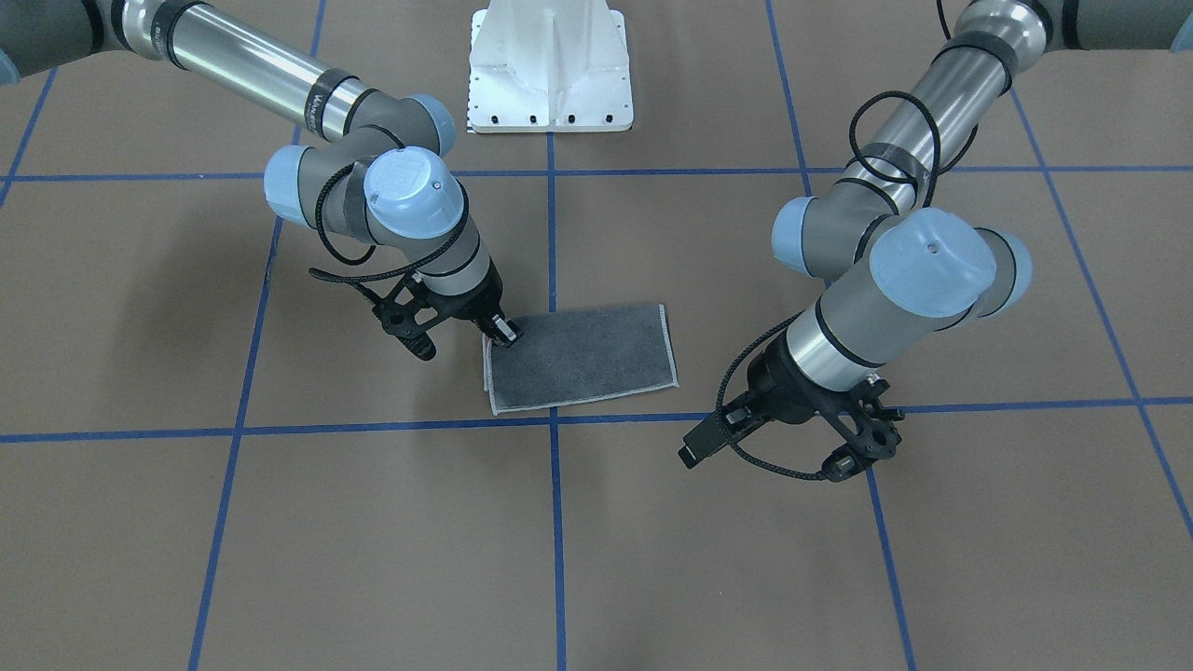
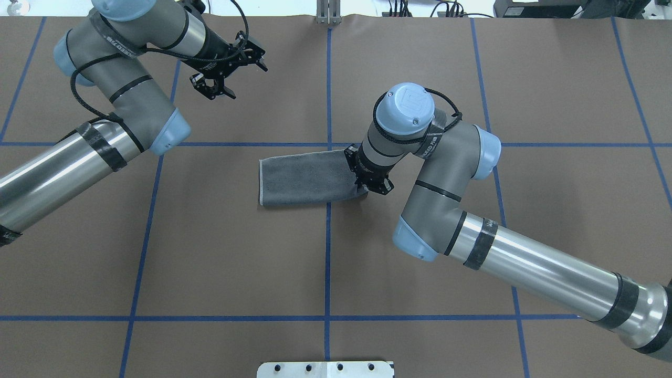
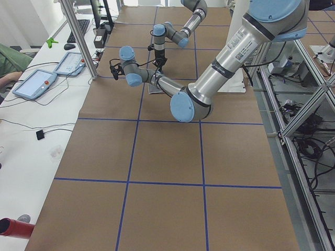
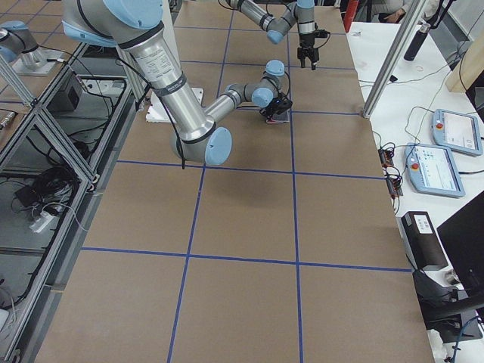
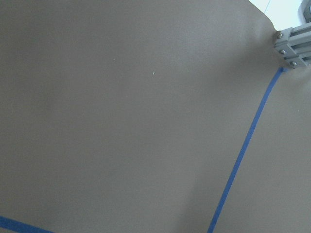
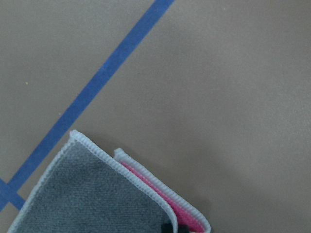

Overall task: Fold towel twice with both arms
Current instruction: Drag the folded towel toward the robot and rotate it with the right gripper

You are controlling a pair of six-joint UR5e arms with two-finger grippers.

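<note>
**Right gripper pinches corner of once-folded towel; left gripper idle**

The towel lies folded into a rectangle, dark grey face up, with light grey stitched edging. It stretches away from the right gripper, towards the left arm's side. That gripper's jaws are drawn close together on 1 corner of the towel.

The front view shows only grey cloth. The right wrist view shows 2 stacked layers at the gripped corner, with a pink face between them and a blue tape line just beyond.

The left gripper hangs well apart from the towel, jaws spread, holding nothing. Its wrist view shows brown table with blue tape lines and a bit of metal frame.
</note>
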